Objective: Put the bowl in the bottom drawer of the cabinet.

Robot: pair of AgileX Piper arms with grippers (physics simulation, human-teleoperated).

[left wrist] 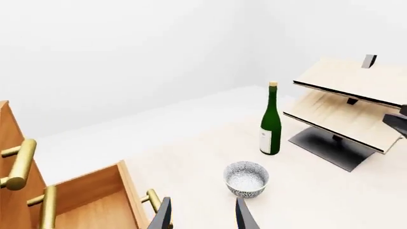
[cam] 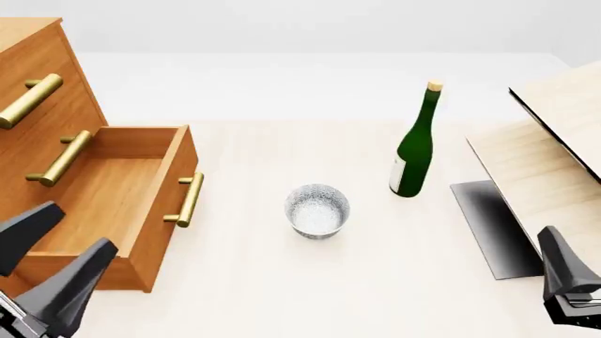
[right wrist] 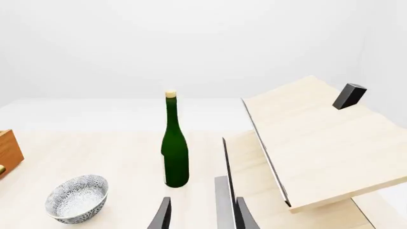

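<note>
Bottom drawer (cam: pixel 112 193) of the cabinet (cam: pixel 33 70) stands pulled out, its inside bare wood, brass bar handle (cam: pixel 188 199) facing the open table (cam: pixel 281 282). So the opening step looks done; I judge I'm at the start of the pick.

Bowl (cam: pixel 317 210) sits upright on the table, between the drawer front and the green bottle (cam: pixel 414 144), touching neither. Nothing in it that I can see. The bottle stands upright beyond the bowl and toward my right arm's side; past it, the pale wooden boards with a black base (cam: pixel 540 183).

Left gripper (cam: pixel 47 267) hangs low at the near corner by the drawer, jaws wide, nothing between them. In the left wrist view the fingertips (left wrist: pixel 164 214) frame bare tabletop with the bowl just ahead. Right gripper (cam: pixel 568 282) is at the near right edge beside the black base; its wrist view shows two fingertips (right wrist: pixel 162 214) apart, gripping nothing.

Next move, as I read it: the left arm is nearer both bowl and drawer. It needs to come over the bowl, straddle one rim wall, close, lift clear of the drawer front, then carry across into the drawer. Watch the handle on the way.
</note>
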